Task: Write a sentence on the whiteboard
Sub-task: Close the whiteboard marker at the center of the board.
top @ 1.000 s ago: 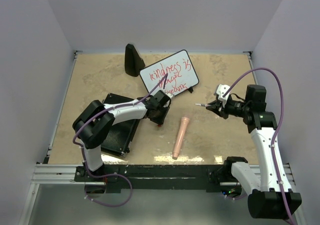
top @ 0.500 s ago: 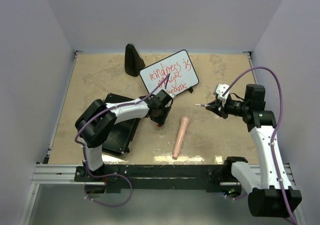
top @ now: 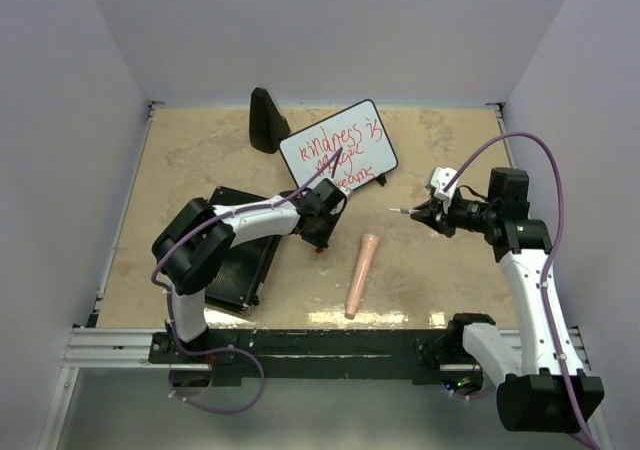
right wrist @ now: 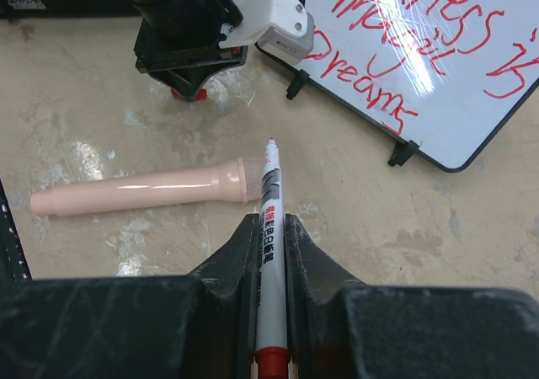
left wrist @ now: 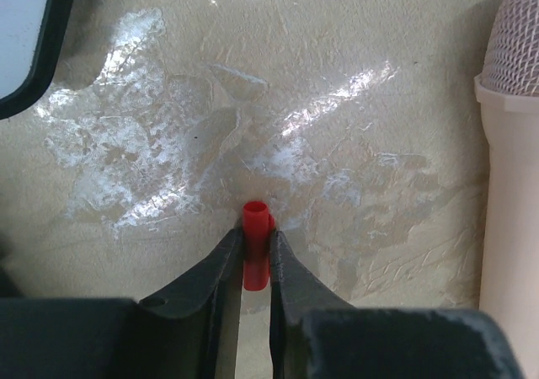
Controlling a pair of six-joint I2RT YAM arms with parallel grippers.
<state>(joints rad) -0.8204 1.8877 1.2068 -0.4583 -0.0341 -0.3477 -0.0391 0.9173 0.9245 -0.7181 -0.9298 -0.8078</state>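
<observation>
Closing on the red cap point(left wrist: 255, 221), the left gripper point(left wrist: 255, 254) had drawn its jaws in over the past second until both fingers pinched the cap's sides. The cap sat low on the worktop point(top: 200, 150) near its middle, just to the near side of the whiteboard point(top: 338, 148). The left arm had otherwise barely shifted. The board stood propped on its wire legs toward the far edge, about midway along it, and already carried three lines of red handwriting. To the right, well apart from the board, the right gripper point(right wrist: 270, 224) stayed clenched on the marker point(right wrist: 270, 185), whose bare tip pointed toward the middle of the worktop. A peach-coloured cylinder point(top: 361, 273) lay between the two arms, nearer the front edge, and the black ribbed case point(top: 235, 265) rested under the left arm toward the near-left corner. Judging by the filled board and the fresh grip on the cap, the writing looked finished. The work appeared to be turning to recapping the marker, which would call for bringing cap and tip into line.
</observation>
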